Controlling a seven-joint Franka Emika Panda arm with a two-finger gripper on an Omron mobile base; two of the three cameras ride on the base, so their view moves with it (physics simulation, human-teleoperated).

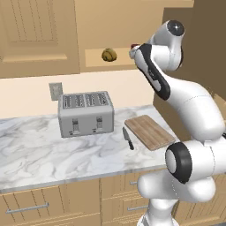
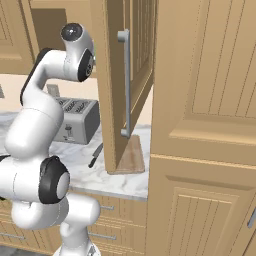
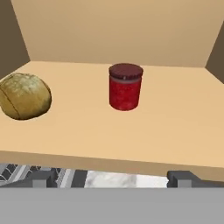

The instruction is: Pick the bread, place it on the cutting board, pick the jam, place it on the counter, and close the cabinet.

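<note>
Hand (image 3: 112, 177) spread wide, empty; jam (image 3: 125, 86) straight ahead, bread (image 3: 25, 96) off left.

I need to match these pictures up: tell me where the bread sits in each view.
Left base view: the bread lies on the open cabinet shelf, upper middle, above the toaster.
Right base view: not in it.
Hand view: at the left edge of the shelf, left of the jam.
Shared landmark: the toaster, on the counter below the shelf.
</note>
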